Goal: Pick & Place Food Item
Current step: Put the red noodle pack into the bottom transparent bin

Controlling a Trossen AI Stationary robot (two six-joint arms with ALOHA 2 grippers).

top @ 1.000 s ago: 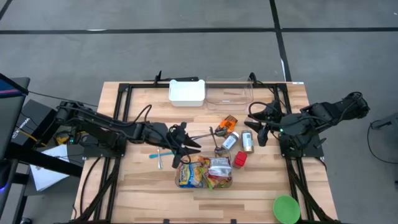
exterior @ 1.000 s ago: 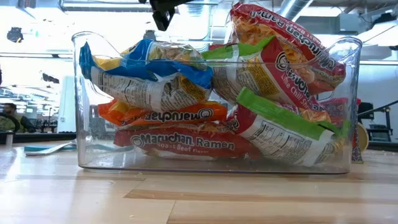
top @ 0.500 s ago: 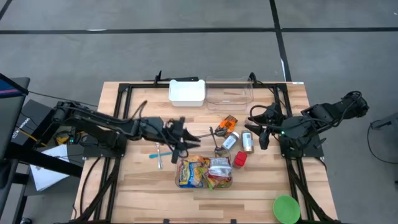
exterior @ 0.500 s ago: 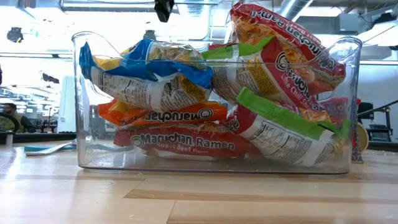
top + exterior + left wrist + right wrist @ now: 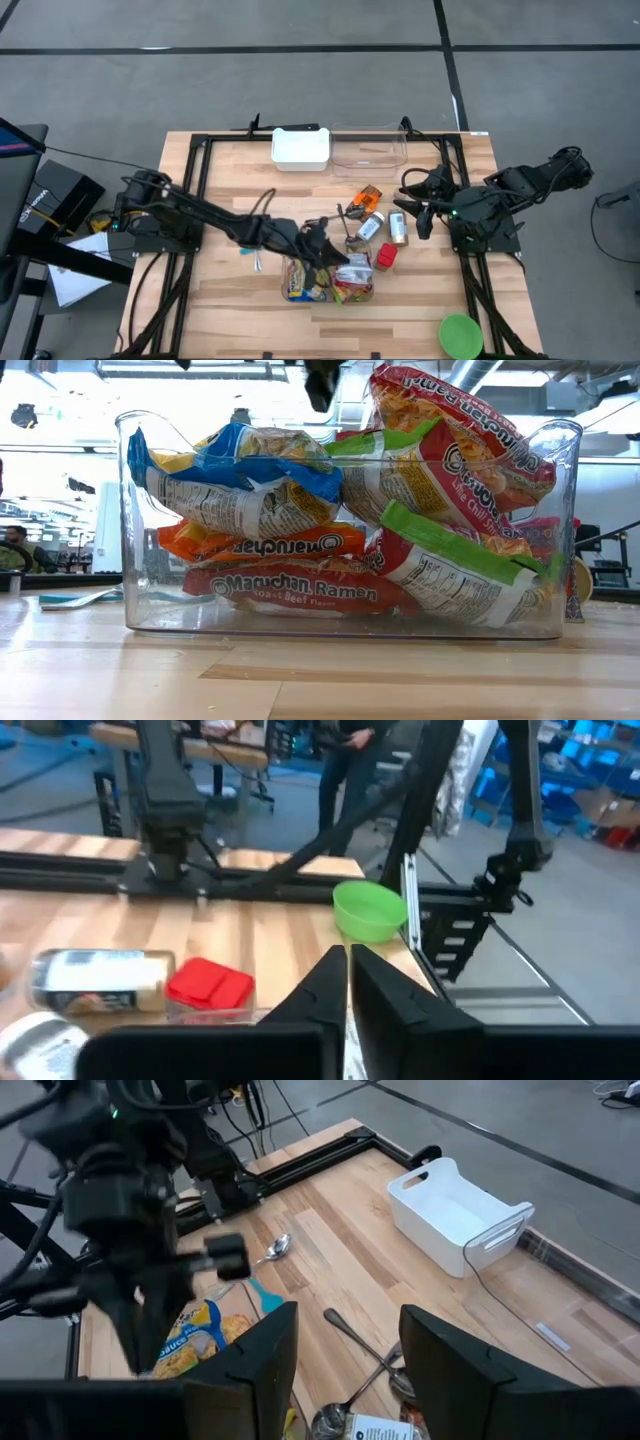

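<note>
A clear bin near the table's front middle holds several ramen packets. My left gripper hovers over this bin, its fingers shut with nothing seen between them. In the low view its dark tip hangs a little above the packets. Beyond the bin lie a can and a small red box. My right gripper waits open above the table's right side, with nothing in it.
A white bin and an empty clear bin stand at the far edge. Two cans, an orange packet and metal spoons lie right of centre. A green bowl sits near right, and a blue spoon lies to the left.
My left gripper has reached toward the table's right and near edges, from beside the spoons to above the ramen bin, sinking a little. The packets and the right arm have kept still.
</note>
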